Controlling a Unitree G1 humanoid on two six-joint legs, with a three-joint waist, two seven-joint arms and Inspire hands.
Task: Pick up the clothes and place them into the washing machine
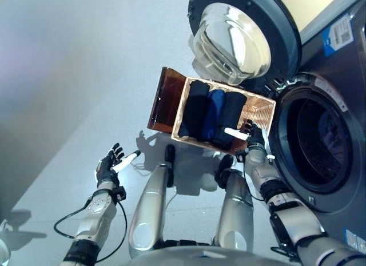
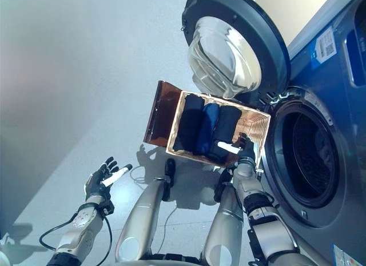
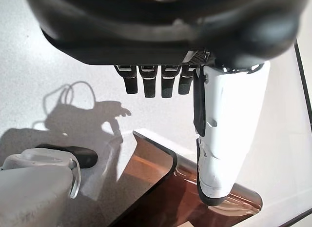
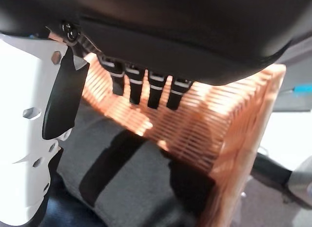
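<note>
Right hand [image 1: 253, 135] open over the basket [image 1: 260, 112] at frame center; left hand [image 1: 108, 166] open, idle lower left. Folded clothes [image 1: 213, 114] look soft and light, so pinch the dark roll mid-fold.

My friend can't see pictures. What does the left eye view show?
The robot's right hand reaches, fingers open, over three folded dark clothes in an orange basket beside a washing machine with its door open. Its left hand hangs open over the floor.
</note>
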